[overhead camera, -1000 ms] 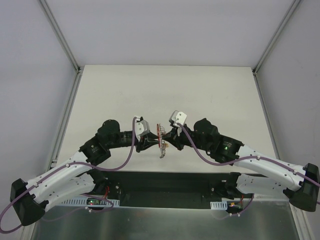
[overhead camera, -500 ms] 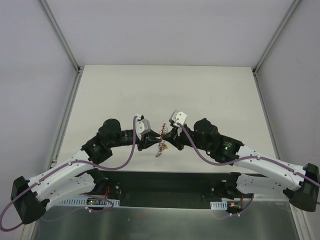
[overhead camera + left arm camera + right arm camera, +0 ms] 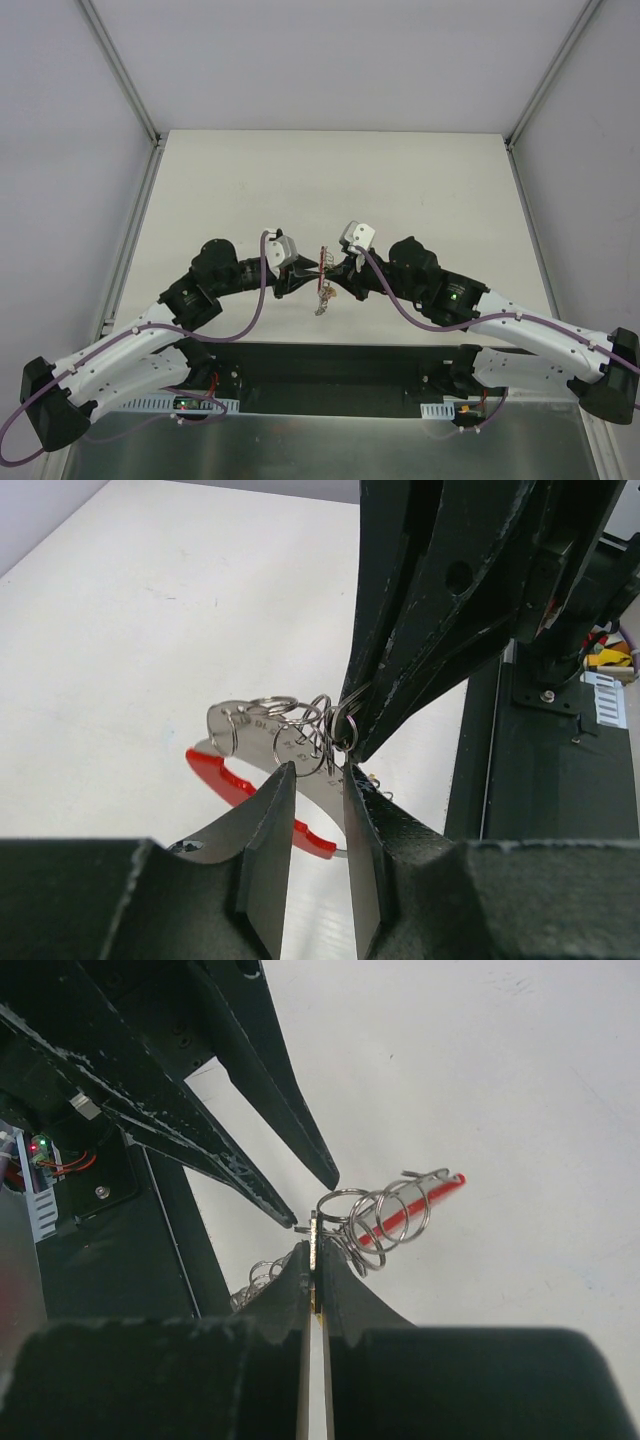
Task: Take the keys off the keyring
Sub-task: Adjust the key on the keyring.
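Bright, even light is washing the white table (image 3: 400, 180), leaving only faint, soft shadows on it. Above the table, the nearest fingers (image 3: 285, 1370) are blurring in wrist views.

Robotics lab test cell. Bare white table (image 3: 400, 180) boxed in by plain grey panels (image 3: 330, 60) on aluminium rails (image 3: 120, 68). Exposed circuit boards (image 3: 190, 403) and purple cables (image 3: 263, 290) sit along the metal front edge (image 3: 330, 440).

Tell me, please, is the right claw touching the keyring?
Touching. The right wrist view shows the right claw shut on a thin key on the keyring, with no gap between them.
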Tool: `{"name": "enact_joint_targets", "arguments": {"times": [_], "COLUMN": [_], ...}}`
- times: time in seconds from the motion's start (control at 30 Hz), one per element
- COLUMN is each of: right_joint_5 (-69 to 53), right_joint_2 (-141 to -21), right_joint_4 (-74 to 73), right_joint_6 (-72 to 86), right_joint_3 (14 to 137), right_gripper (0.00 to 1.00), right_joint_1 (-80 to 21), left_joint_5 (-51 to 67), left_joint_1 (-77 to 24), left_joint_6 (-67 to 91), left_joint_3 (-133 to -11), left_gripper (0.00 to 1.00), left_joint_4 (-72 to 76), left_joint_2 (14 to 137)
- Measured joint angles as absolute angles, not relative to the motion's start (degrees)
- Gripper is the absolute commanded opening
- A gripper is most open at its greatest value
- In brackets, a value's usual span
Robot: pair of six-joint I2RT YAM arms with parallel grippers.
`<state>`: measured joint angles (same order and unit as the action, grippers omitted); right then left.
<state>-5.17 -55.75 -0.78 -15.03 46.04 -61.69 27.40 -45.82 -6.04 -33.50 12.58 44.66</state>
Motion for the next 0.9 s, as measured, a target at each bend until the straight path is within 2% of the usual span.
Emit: {"name": "enact_joint_targets", "arguments": {"times": [0.27, 0.53, 0.9], "right_joint_5": [-5.17, -5.17, -5.15], "right_joint_2": [-55.66, -55.66, -55.66], "right_joint_4": [-0.82, -0.86, -0.86], "right_joint_6": [-15.00, -15.03, -15.00], "right_joint_3": [46.04, 46.04, 46.04], "right_gripper": [0.01, 0.01, 0.01], "right_joint_1": [-61.69, -61.69, -61.69], "left_joint_5": [28.32, 29.23, 29.45], "left_joint_1": [-45.82, -45.82, -45.82], "left_joint_6": [-6.50, -4.80, -2.87], "left_joint_3": [-33.50, -32.80, -31.99], "left_gripper": [0.22, 0.25, 0.22], "left_joint_4": [12.58, 11.53, 10.17], "left_joint_2": [45.15, 42.26, 41.54]}}
